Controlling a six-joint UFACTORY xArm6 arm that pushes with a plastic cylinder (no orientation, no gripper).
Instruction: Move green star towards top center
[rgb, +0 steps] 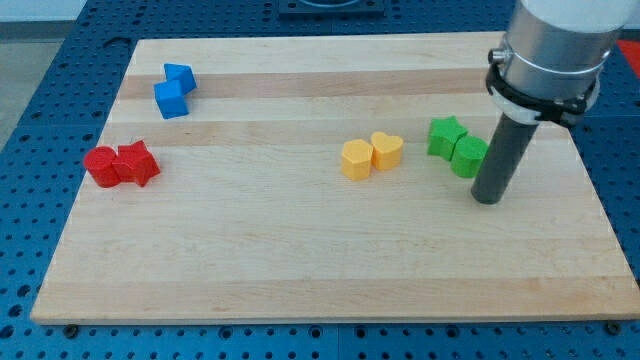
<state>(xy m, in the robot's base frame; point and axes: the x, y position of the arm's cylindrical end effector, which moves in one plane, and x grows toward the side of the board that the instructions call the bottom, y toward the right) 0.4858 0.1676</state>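
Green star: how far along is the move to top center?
Done: nothing visible yet; the green star sits right of centre, about mid-height on the board, touching a second green block. In hand: my tip stands just lower right of that green pair, right beside the second block. Left: the whole push up and to the view's left, toward the top edge's middle.

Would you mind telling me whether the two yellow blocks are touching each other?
Touching. The camera view shows the yellow hexagon-like block pressed against the yellow heart, with no board visible between them.
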